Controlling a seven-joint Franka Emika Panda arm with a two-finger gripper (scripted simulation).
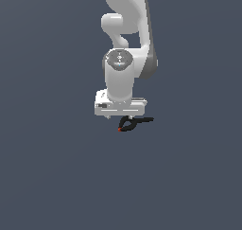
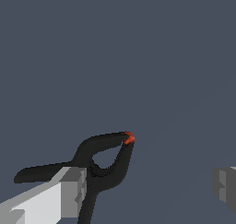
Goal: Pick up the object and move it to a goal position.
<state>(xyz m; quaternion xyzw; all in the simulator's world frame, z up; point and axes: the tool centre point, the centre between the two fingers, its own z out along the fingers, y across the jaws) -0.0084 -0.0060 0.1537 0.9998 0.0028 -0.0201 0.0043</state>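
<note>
The object (image 1: pixel 132 124) is a small black spring clamp with a red-orange jaw tip, lying on the dark grey floor just below the white hand, slightly toward the exterior view's right. In the wrist view the object (image 2: pixel 94 146) shows its looped jaws and two handles. My gripper (image 2: pixel 148 191) is open and wide, with nothing pinched. One finger (image 2: pixel 69 191) overlaps the clamp's handle end, and the other finger (image 2: pixel 225 187) stands well apart from it. In the exterior view the gripper (image 1: pixel 120 116) is mostly hidden under the hand.
The white arm (image 1: pixel 125 44) rises behind the hand. Plain dark grey floor (image 1: pixel 56 177) surrounds the clamp on all sides.
</note>
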